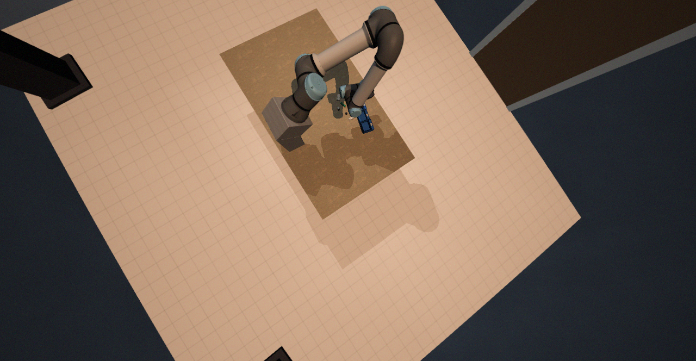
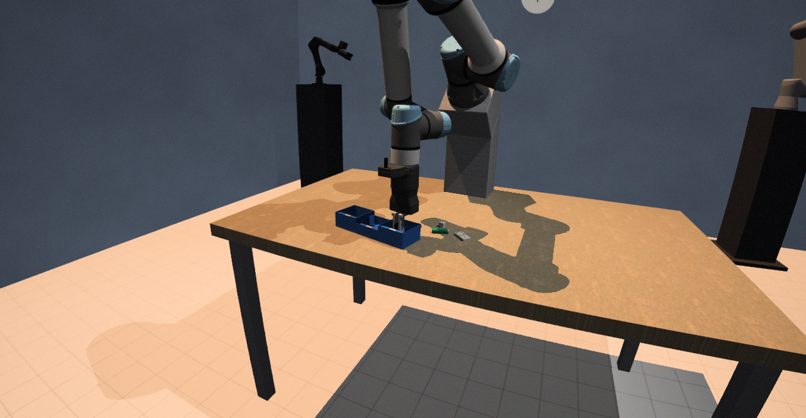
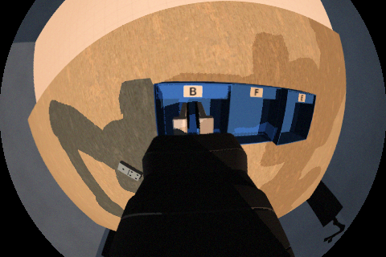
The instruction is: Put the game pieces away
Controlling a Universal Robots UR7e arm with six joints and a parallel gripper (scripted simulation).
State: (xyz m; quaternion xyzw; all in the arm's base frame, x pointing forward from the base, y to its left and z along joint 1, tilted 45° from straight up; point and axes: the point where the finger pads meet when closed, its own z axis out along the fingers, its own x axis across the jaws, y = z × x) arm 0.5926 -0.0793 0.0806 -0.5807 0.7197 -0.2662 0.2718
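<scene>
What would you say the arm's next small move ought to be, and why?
I would probably lift the claw straight up without opening it. Its narrowly parted fingers hang low at the blue plastic bin's compartment marked B, not the neighbouring compartment marked F, and I cannot tell whether they pinch anything.
</scene>
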